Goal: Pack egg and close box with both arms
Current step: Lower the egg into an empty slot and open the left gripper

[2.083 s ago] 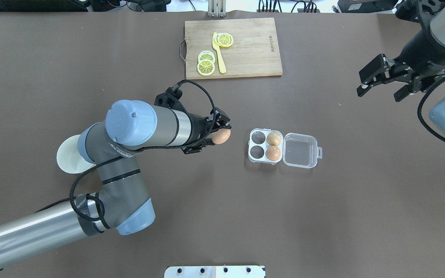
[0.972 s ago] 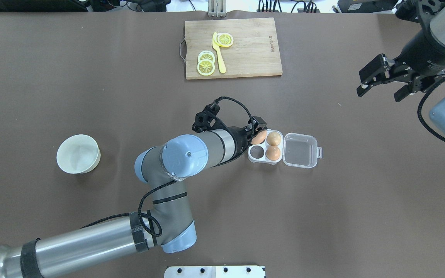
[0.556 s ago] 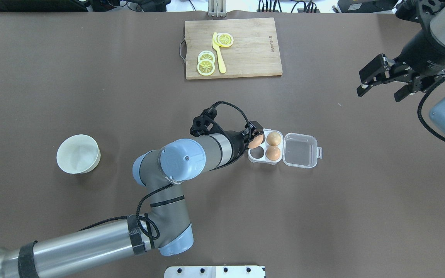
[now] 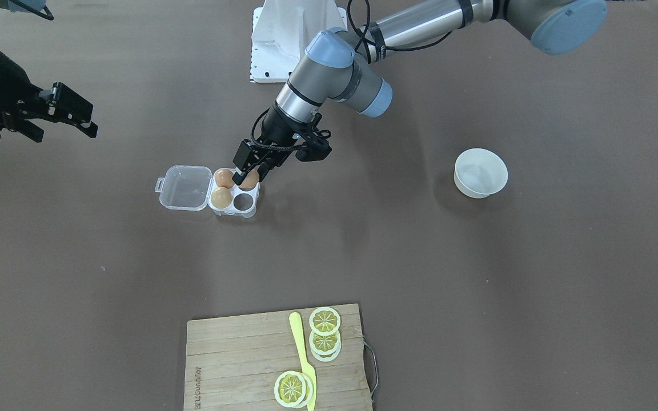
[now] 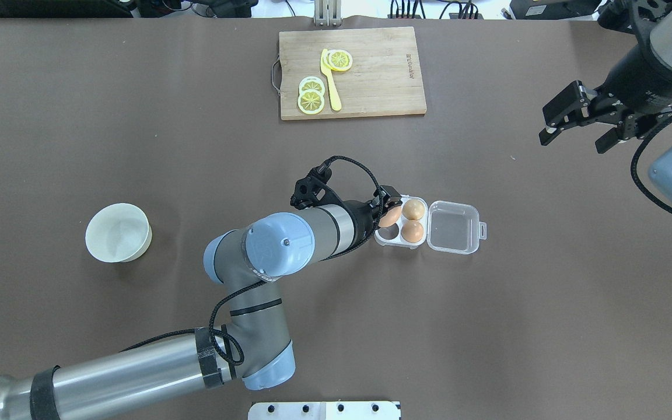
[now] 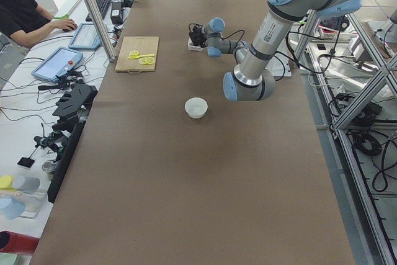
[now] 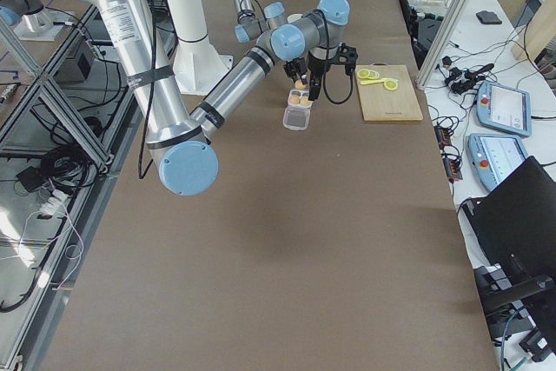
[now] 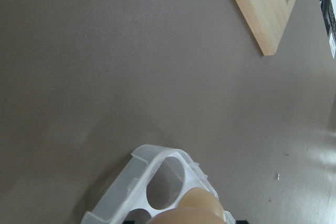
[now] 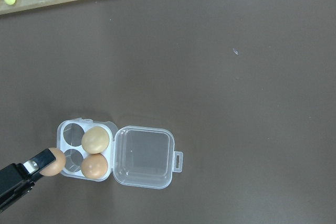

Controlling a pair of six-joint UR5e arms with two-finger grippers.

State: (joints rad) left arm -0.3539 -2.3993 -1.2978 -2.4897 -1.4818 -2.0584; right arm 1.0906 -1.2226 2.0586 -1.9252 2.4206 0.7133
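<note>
Two eggs sit in the right-hand cells of the box (image 5: 399,220), a paler tan egg (image 5: 413,209) on the far side and a brown egg (image 5: 411,231) on the near side. The clear lid (image 5: 454,227) lies flat open to the right. I see the left gripper (image 5: 387,213) clamped on the orange-brown egg (image 5: 391,217), which hangs just above the box's two empty left cells, not seated; I cannot tell which cell it is over. The right gripper (image 5: 575,140) hangs at the far right, well apart from the box, its fingers spread and holding nothing. A white bowl (image 5: 118,232) stands well to the left on the table (image 5: 487,321). A wooden cutting board (image 5: 382,87) with lemon slices (image 5: 311,96) and a yellow knife (image 5: 331,87) lies at the far edge.
</note>
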